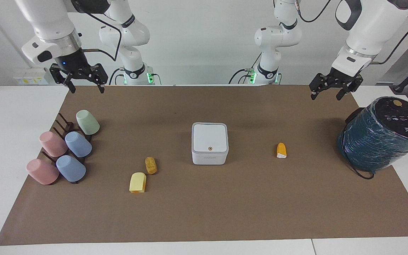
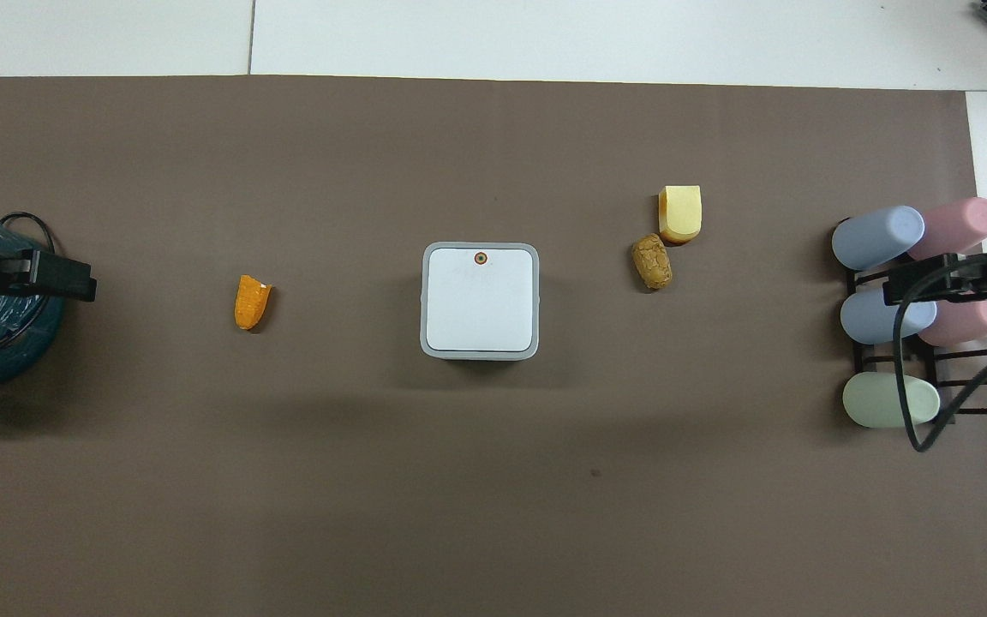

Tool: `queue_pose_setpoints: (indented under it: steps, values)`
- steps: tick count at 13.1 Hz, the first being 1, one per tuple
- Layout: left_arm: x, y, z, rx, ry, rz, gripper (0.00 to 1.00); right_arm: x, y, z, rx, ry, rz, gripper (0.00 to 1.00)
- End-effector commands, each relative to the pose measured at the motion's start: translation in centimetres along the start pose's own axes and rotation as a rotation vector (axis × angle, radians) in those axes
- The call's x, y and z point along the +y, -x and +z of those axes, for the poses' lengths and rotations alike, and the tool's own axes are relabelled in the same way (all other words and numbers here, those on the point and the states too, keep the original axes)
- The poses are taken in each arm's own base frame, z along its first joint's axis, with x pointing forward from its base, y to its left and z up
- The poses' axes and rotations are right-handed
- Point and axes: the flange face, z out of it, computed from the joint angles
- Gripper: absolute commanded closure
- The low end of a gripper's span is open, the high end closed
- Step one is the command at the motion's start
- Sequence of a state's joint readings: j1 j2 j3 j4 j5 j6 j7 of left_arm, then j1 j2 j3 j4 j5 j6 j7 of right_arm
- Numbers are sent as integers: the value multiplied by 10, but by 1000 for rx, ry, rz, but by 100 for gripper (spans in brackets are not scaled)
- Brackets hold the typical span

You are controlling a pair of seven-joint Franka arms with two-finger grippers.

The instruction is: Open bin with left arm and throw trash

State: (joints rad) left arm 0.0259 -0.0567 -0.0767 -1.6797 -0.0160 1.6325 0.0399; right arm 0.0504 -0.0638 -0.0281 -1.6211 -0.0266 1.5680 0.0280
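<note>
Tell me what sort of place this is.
Most likely a robotics lab set up for manipulation trials. Two arms with open grippers, left gripper and right gripper, hang over a table with a brown mat holding a small white bin and scattered props.

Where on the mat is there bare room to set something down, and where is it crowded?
Bare: the wide strip of brown mat between the bin and the robots, and the patch between the bin and the orange piece. Crowded: the cup rack at the right arm's end; the brown lump and yellow piece lie close together.
</note>
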Motion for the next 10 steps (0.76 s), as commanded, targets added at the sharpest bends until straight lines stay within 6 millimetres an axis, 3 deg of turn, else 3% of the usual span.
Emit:
queue_pose_setpoints:
  steps: [1,10]
  values:
    - [-2,5,-5,13,-19,-5,0,2,6,1,-11,-13,-27,0]
    - [1,7,-3,5,-19,2,0,2,7,6,-13,-13,-27,0]
